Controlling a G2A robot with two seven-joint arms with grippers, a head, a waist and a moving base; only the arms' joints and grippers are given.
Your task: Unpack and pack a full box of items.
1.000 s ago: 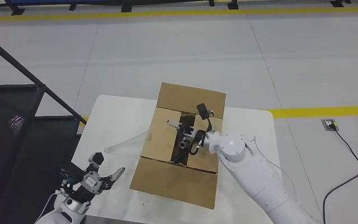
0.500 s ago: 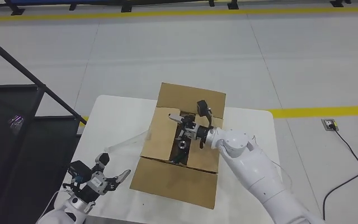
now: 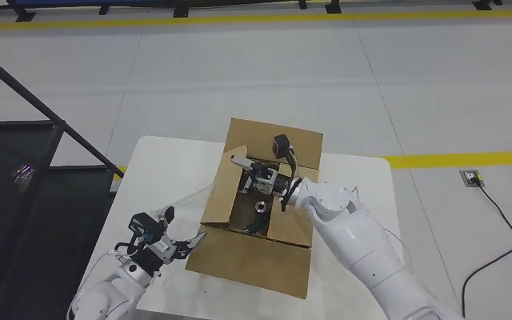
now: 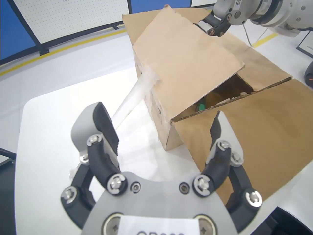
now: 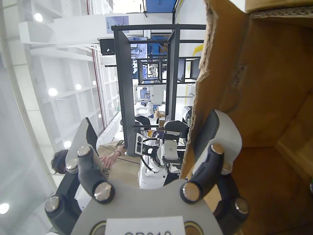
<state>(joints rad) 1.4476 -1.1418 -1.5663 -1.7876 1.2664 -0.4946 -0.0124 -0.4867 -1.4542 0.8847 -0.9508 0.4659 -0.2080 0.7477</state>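
White table (image 3: 166,160), cardboard box (image 3: 252,262), right claw (image 5: 150,121) straddling flap (image 5: 220,74)

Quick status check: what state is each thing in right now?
Brown cardboard box: top partly open.
Side flap: raised, tilted up.
Near flap: folded outward.
Clear tape strip: loose, trailing off box side.
Left gripper: open, empty.
Right gripper: open, astride that flap's edge.

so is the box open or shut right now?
Partly open. One side flap of the box is raised, its edge between the right gripper's open jaws. The gap beneath shows items inside.
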